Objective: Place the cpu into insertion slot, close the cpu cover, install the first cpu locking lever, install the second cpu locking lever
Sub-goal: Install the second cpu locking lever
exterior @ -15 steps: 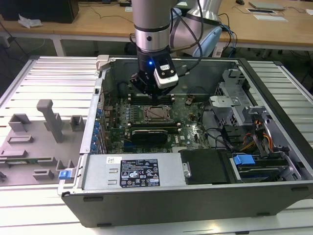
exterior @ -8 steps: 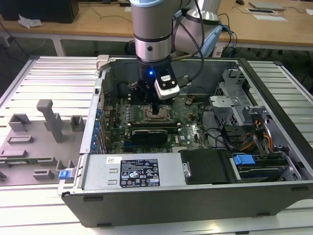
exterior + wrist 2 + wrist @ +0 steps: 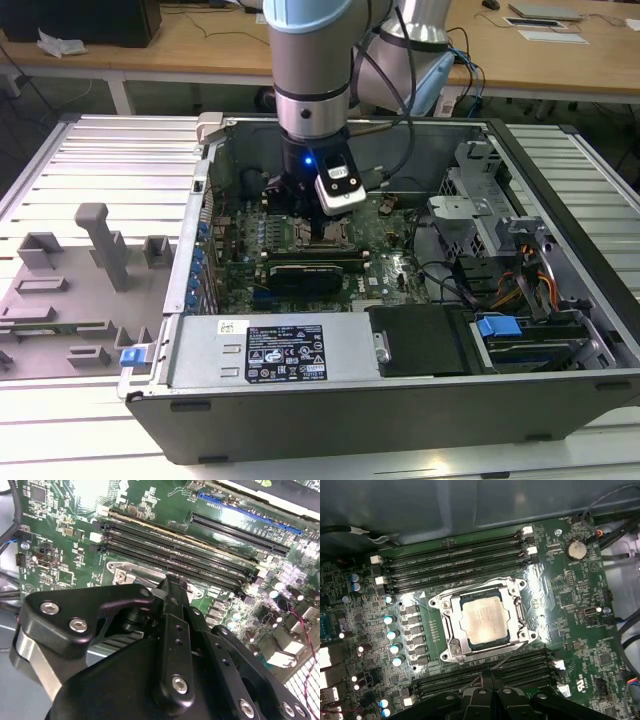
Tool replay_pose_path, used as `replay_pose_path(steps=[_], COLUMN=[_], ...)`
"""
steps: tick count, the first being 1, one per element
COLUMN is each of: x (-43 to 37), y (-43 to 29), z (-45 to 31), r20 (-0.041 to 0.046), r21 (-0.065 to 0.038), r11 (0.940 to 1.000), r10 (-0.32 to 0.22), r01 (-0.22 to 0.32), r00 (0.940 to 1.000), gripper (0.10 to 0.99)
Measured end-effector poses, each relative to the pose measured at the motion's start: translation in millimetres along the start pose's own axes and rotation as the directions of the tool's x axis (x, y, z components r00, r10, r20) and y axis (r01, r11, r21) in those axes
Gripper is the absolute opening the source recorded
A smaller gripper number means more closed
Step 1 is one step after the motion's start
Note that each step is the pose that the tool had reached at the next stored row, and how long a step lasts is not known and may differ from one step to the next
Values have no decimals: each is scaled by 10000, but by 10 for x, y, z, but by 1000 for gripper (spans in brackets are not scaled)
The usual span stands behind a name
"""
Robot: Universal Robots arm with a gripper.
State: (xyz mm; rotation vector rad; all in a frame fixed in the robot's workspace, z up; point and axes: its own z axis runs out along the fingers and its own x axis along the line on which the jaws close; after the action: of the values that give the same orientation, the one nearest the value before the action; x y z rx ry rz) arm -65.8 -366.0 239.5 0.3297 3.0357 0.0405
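on the exterior view's left we see a grey fixture tray (image 3: 75, 290) on the slatted desk (image 3: 60, 160), well apart from the work. next comes the open computer case (image 3: 400, 380), and over the middle of its green board (image 3: 385, 265) our arm reaches down with the hand (image 3: 322, 222) just above the socket area.

in the first wrist view the cpu (image 3: 483, 622) already lies flat in the insertion slot (image 3: 454, 630), its pale metal top showing through the window of the cpu cover (image 3: 517, 611), which seems to lie down around it. a thin wire lever (image 3: 507, 652) runs slantwise from the socket's edge toward the hand (image 3: 492, 692).

in the second wrist view the hand (image 3: 172, 587) has its fingers pressed together, pinching nothing we can make out.

we judge the chip light, stiff and fragile, best held by its edges. the cover and lever look like thin springy metal, so we would take the lever at its free end.
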Motion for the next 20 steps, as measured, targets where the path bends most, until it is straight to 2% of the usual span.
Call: replay_pose_path(steps=[4,6,8,9,10,11,13,15,17,20], x=[16,53,99,137,157,169,172,170,170,176], y=[-5,-14,-24,-33,-38,-48,-87,-130,-151,-219], z=[72,115,127,133,140,146,155,169,180,211], r20=[-4,-4,-5,-15,-48,-95,-142,-173,-188,-246], r21=[-3,-6,-10,-43,-202,-429,-667,-817,-892,-1192], r11=[10000,10000,10000,10000,9998,9990,9976,9964,9957,9926], r10=[0,-1,-1,-29,-91,-156,-200,-231,-251,-281], r01=[0,1,1,29,90,152,190,216,234,250], r00=[10000,10000,10000,10000,9999,9998,9997,9996,9995,9993], gripper=[106,106,106,106,106,106,106,106,106,106])
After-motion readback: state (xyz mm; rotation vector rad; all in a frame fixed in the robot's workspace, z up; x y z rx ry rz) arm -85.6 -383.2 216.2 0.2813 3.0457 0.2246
